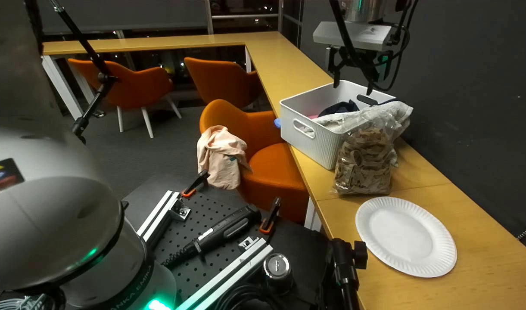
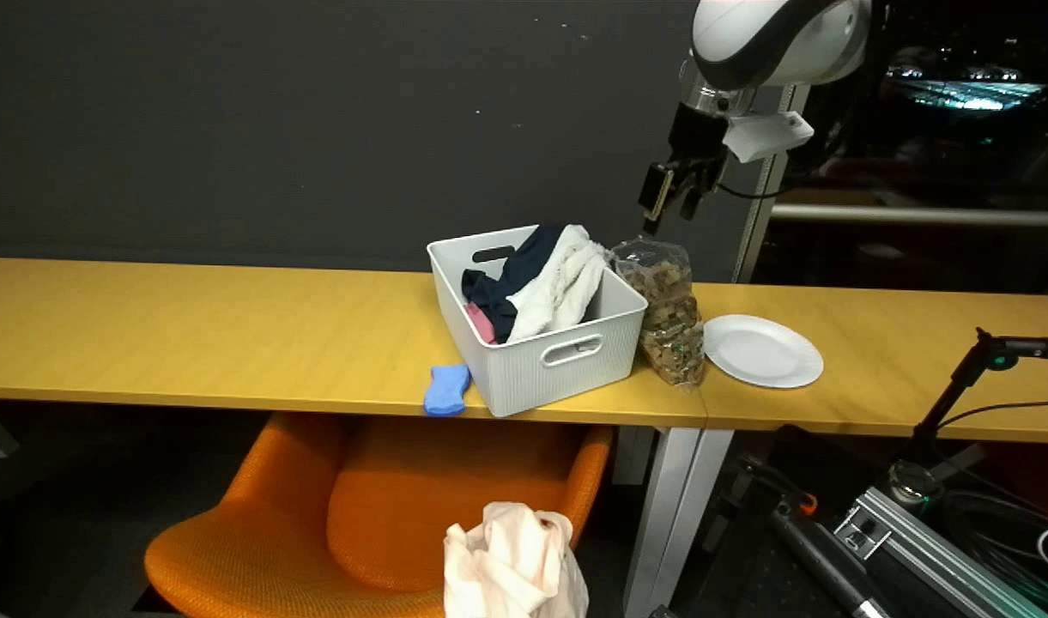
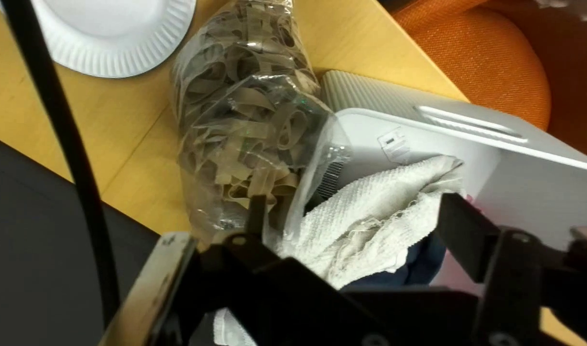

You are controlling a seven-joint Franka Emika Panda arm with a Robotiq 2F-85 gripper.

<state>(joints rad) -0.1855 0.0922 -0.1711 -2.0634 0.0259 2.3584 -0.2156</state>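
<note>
Hanging above the white bin (image 2: 524, 382) and the clear bag (image 1: 366, 163), the claw (image 1: 353, 87) spreads its 2 fingers (image 3: 466, 235) wide with nothing between them. Below it, a white towel (image 3: 365, 216) spills over the bin's rim beside navy cloth (image 2: 489, 296). The bag, full of tan bands (image 3: 255, 115), stands on the tabletop (image 2: 189, 330) just beside the bin, with a paper plate (image 2: 762, 350) near it. A blue cloth (image 2: 446, 390) sits on the bin's other side. Farther off, a pale cloth (image 1: 222, 157) hangs on an orange chair (image 1: 278, 165), with 2 more chairs (image 1: 125, 84) beyond.
</note>
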